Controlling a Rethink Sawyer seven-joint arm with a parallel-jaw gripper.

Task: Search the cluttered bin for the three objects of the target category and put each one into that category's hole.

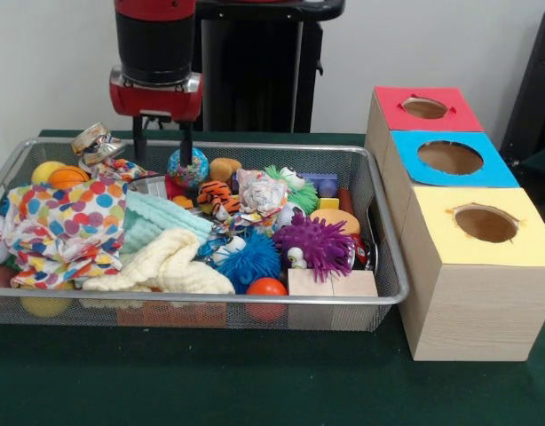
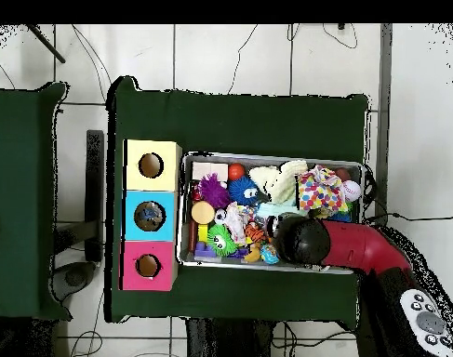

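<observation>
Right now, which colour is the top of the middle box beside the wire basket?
Blue. The middle box has a blue top with a round hole; the front view shows it best.

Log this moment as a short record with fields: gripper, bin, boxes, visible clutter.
gripper: gripper open, empty, hanging over the far side of the bin
bin: wire mesh bin on the green table, piled full
boxes: red-topped box, blue-topped box, yellow-topped box, one round hole in each top, in a row beside the bin
visible clutter: polka-dot cloth, purple spiky ball, blue spiky ball
plastic bottles: none clearly visible
</observation>
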